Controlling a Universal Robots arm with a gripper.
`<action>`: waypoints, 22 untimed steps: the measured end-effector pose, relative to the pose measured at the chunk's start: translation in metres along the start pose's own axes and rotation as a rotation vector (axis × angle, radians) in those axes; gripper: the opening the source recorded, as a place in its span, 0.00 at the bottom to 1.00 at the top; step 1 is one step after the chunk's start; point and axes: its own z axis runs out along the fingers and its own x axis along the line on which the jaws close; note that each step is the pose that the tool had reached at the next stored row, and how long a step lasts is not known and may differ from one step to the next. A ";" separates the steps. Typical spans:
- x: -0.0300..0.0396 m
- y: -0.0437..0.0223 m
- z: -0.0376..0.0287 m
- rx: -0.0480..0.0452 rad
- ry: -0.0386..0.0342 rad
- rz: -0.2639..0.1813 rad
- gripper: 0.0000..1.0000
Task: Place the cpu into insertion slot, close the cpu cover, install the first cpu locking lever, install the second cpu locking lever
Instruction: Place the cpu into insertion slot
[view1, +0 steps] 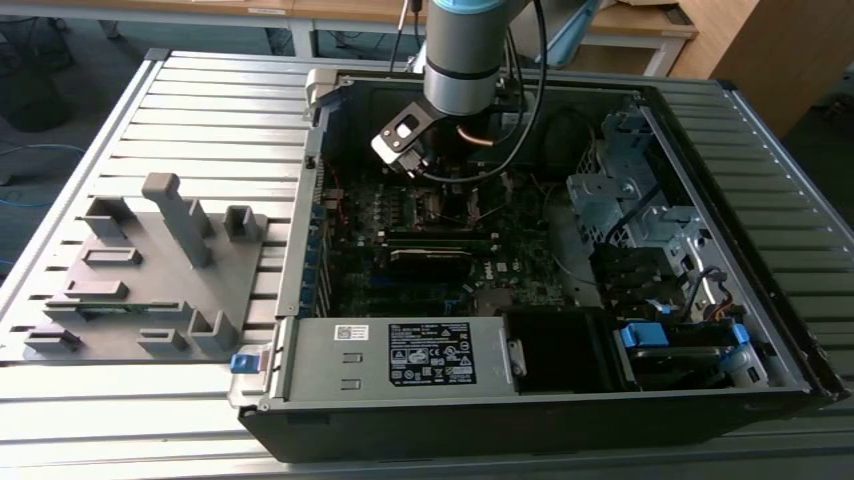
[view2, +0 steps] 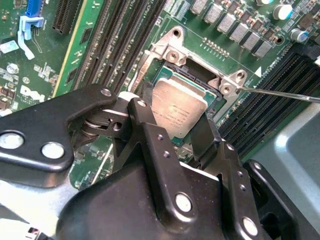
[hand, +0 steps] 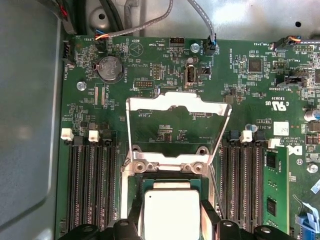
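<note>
Inside the open computer case (view1: 561, 420), the gripper (hand: 172, 222) clamps the cpu (hand: 171, 207) over its socket (hand: 167, 177), bottom centre of the first wrist view. A tilted or offset release could damage the contacts.

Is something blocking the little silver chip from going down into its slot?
Nothing visible does. The cpu is held by the gripper right over the socket. The cpu cover is flipped up, clear of the opening.
</note>
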 end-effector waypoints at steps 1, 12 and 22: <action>0.0000 0.0000 0.0000 0.0001 -0.0002 0.000 0.54; 0.0039 -0.0001 0.0020 0.0002 -0.0004 0.008 0.54; 0.0042 -0.0001 0.0025 0.0004 -0.0008 0.030 0.54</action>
